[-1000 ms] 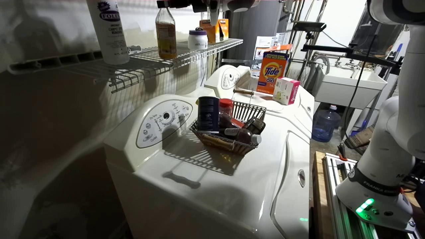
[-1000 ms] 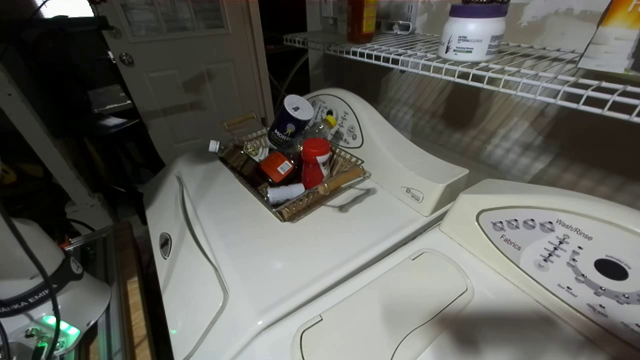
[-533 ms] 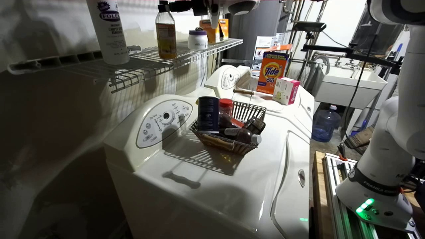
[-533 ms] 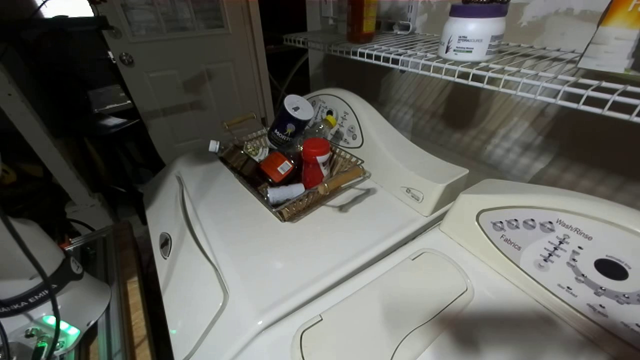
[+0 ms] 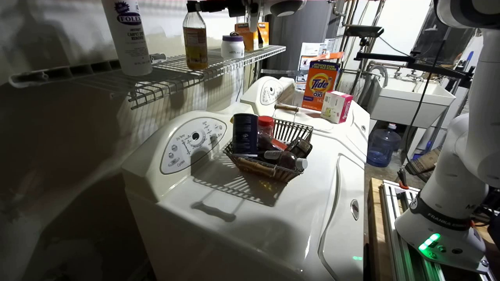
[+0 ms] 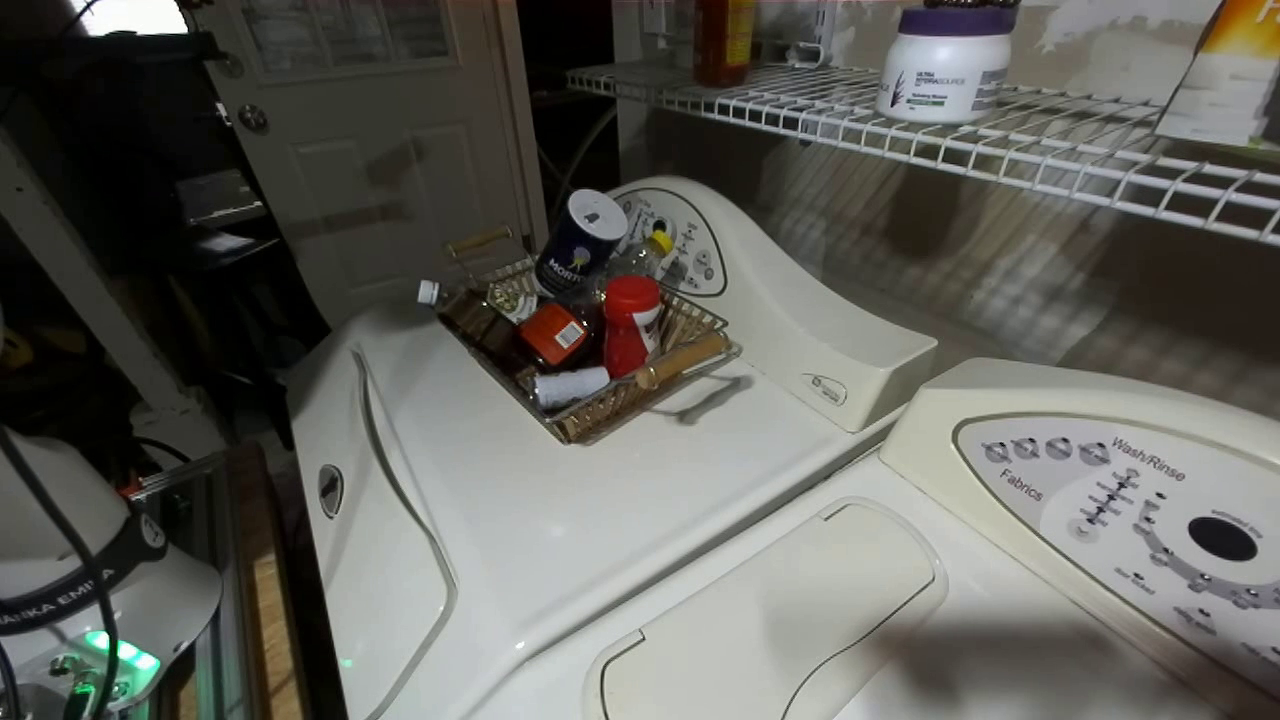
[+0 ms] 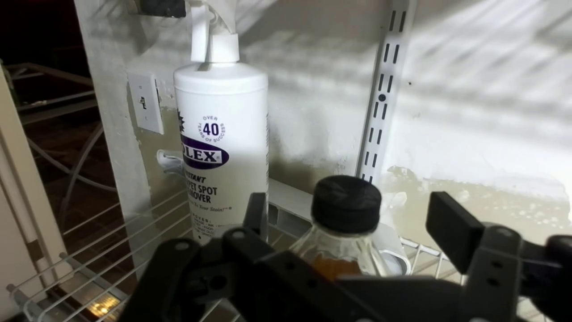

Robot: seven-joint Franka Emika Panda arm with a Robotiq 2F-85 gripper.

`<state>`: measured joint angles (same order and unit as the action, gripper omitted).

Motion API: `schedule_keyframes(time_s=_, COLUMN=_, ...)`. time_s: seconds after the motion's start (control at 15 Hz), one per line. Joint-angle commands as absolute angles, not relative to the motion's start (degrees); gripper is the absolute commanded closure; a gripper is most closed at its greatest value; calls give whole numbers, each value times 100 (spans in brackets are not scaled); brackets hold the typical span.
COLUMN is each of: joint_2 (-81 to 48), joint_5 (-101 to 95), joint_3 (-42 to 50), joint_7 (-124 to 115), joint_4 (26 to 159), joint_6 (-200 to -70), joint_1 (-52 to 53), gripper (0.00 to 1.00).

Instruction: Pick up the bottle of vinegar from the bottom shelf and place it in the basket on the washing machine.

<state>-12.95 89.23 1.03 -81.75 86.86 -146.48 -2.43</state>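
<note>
The bottle of vinegar (image 5: 195, 47) stands upright on the bottom shelf (image 5: 230, 64), amber with a black cap. It also shows in an exterior view (image 6: 722, 45), its top cut off there, and in the wrist view (image 7: 345, 210). My gripper (image 7: 355, 219) is open in the wrist view, one finger on each side of the cap, with gaps on both sides. In an exterior view my gripper (image 5: 209, 6) is level with the cap, its upper part cut off. The basket (image 5: 269, 171), also in an exterior view (image 6: 600, 425), sits on the white washing machine (image 5: 234, 230).
A white spray bottle (image 7: 223, 98) stands beside the vinegar. A purple-lidded white jar (image 5: 233, 48) and orange boxes (image 5: 246, 35) stand farther along the shelf. The basket holds several items, including a dark blue canister (image 5: 245, 134). A Tide box (image 5: 319, 84) stands on the neighbouring machine.
In an exterior view my gripper has come down slightly beside the bottle's cap over the last second. The bottle and the basket have not moved.
</note>
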Motion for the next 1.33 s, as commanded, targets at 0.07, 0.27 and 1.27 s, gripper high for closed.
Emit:
schedule_keyframes(time_s=0.07, joint_2=-1163, joint_5=8812, joint_3=131, joint_7=-8318, joint_4=8809, joint_6=-14507, joint_1=-285, gripper=45)
schedule_keyframes(time_s=0.27, joint_2=-1162, joint_5=8814, joint_3=132, joint_7=-8320, joint_4=8803, joint_6=-14515, joint_1=-292, gripper=68)
schedule_keyframes(time_s=1.27, joint_2=-396, joint_5=8603, joint_3=118, joint_7=-8200, joint_4=9627, joint_6=-14111, joint_1=-284, gripper=90)
